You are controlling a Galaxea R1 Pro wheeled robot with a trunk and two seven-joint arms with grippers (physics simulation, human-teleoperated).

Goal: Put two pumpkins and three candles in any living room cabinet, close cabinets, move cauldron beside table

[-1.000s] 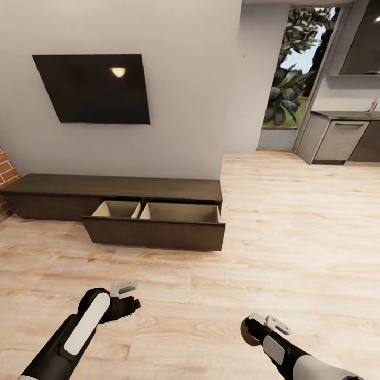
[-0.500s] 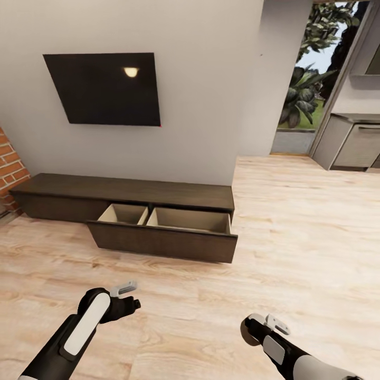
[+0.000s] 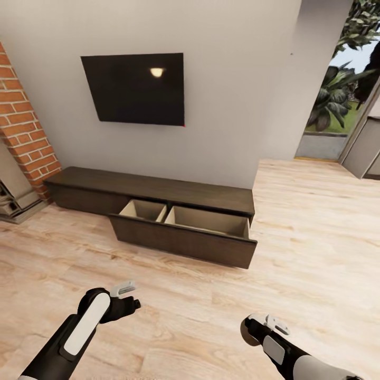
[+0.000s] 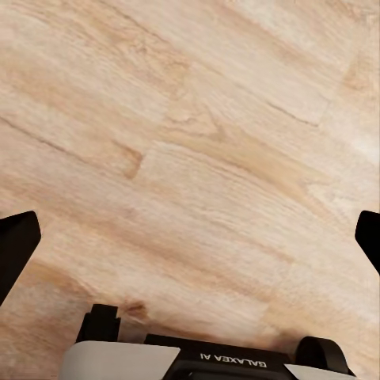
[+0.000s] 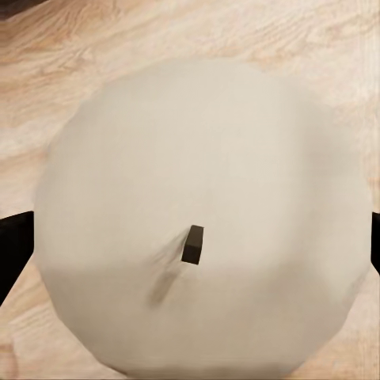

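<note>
The right gripper [image 3: 252, 328] grips a cream-white candle [image 5: 202, 237] between its fingers; the left gripper [image 3: 126, 295] hangs spread and empty over the plank floor [image 3: 295, 253]. Ahead, the cabinet [image 3: 158, 203] has its drawer [image 3: 182, 237] pulled out and apparently empty, so stowing seems barely begun. Nothing blocks the way; a TV [image 3: 137, 87] and brick fireplace [image 3: 24, 137] flank it.

Both arms reach forward, held low. The left gripper [image 3: 128, 295] at 7 o'clock has its fingers spread wide; the right gripper [image 3: 252, 328] at 5 o'clock clasps a candle [image 5: 202, 237].
</note>
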